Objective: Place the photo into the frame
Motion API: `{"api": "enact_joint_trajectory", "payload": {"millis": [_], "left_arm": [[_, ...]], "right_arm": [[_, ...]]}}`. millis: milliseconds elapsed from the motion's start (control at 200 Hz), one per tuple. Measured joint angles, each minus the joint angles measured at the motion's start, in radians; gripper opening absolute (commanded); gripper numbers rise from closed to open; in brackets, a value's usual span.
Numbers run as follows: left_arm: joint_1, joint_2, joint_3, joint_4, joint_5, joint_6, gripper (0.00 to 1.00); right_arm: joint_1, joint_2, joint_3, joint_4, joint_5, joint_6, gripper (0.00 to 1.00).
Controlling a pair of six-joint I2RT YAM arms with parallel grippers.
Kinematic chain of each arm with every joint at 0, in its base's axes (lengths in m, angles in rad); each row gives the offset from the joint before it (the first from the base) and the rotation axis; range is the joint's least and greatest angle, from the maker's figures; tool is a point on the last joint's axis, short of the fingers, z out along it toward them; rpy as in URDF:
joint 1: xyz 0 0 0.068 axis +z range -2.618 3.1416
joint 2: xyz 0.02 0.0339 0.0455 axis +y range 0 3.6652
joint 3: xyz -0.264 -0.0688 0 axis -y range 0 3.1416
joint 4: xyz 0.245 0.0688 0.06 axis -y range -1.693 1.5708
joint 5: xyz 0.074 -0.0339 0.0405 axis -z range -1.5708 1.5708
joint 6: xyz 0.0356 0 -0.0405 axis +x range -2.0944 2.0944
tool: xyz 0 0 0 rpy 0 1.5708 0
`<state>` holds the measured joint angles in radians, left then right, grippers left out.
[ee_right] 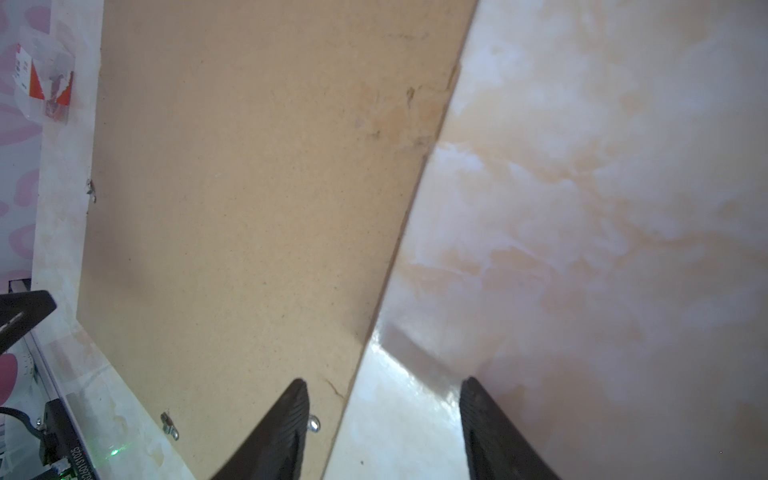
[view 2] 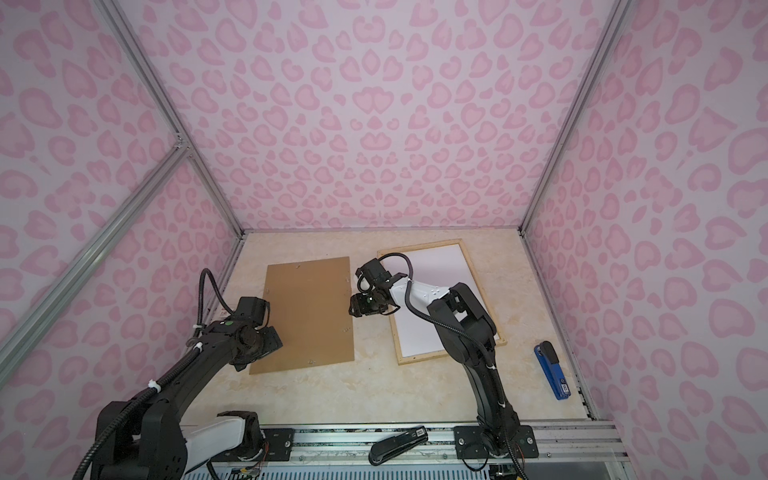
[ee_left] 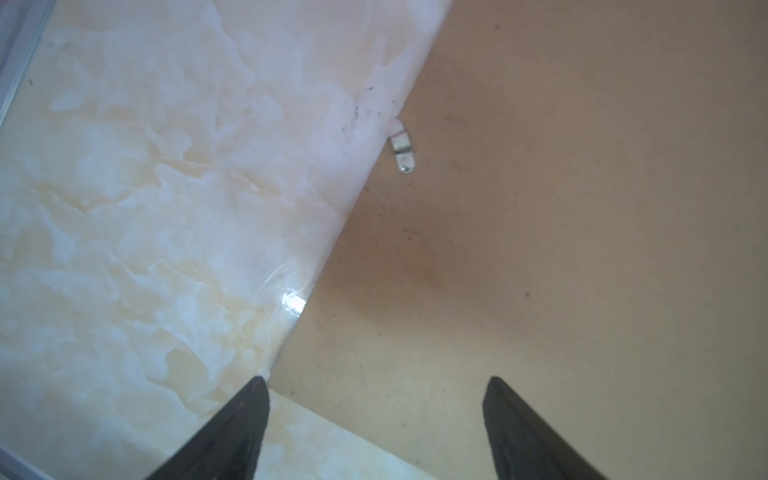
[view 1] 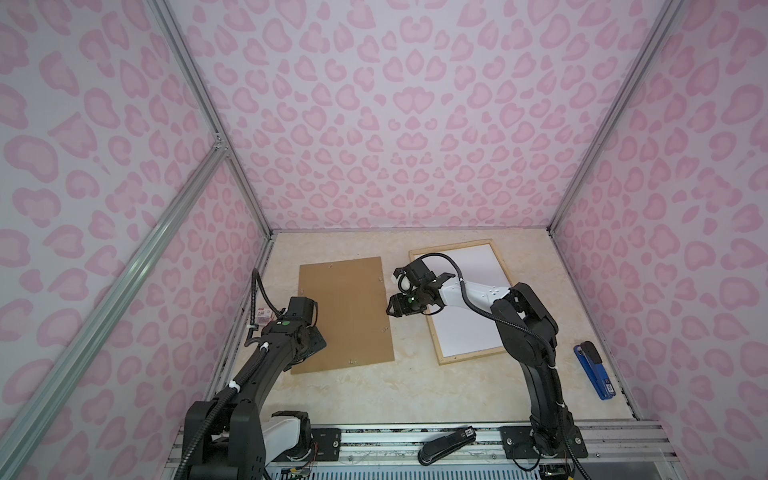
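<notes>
The photo [view 1: 467, 332], as far as I could judge, was the white sheet lying face down inside the frame [view 1: 451, 245], only its plain back showing; whether it sat fully flat against the strips could not be told under the right arm. Such a print would be light, thin and floppy, easy to crease and hard to pinch while flat, so any correction would best be a gentle nudge at a free corner or edge. The frame rested on the table [view 1: 374, 395], well right of the brown board [view 1: 345, 311], which looked stiff and thin and fit to be lifted by an edge. The right gripper [ee_right: 384, 383] hung with jaws apart astride the board's edge, grasping nothing. The left gripper [ee_left: 376, 384] was spread wide over the board's near corner, likewise empty.
</notes>
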<state>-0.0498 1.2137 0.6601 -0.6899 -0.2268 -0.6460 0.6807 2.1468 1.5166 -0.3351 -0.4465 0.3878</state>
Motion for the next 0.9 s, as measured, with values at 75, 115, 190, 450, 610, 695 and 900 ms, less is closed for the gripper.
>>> {"api": "enact_joint_trajectory", "payload": {"millis": [75, 115, 190, 450, 610, 695, 900], "left_arm": [[0.004, 0.043, -0.001, 0.014, 0.004, -0.008, 0.84], [0.007, 0.064, -0.002, 0.022, 0.009, -0.013, 0.84], [0.012, 0.098, -0.006, 0.038, 0.013, -0.023, 0.84], [0.023, 0.156, -0.015, 0.078, 0.021, -0.034, 0.82], [0.025, 0.208, 0.011, 0.110, 0.048, -0.032, 0.81], [0.023, 0.214, 0.012, 0.142, 0.060, -0.032, 0.81], [0.015, 0.162, -0.004, 0.148, 0.096, -0.018, 0.79]], "right_arm": [[0.000, -0.006, -0.003, 0.001, 0.000, 0.000, 0.60], [0.000, -0.008, -0.005, 0.002, 0.000, 0.000, 0.61], [0.000, -0.011, -0.007, 0.000, 0.001, -0.003, 0.61], [0.000, -0.021, -0.008, -0.003, 0.005, -0.011, 0.61], [-0.002, -0.021, -0.008, -0.011, 0.014, -0.015, 0.61], [-0.003, -0.021, -0.008, -0.017, 0.021, -0.018, 0.61], [-0.031, -0.023, 0.000, -0.040, 0.027, -0.030, 0.61]]}}
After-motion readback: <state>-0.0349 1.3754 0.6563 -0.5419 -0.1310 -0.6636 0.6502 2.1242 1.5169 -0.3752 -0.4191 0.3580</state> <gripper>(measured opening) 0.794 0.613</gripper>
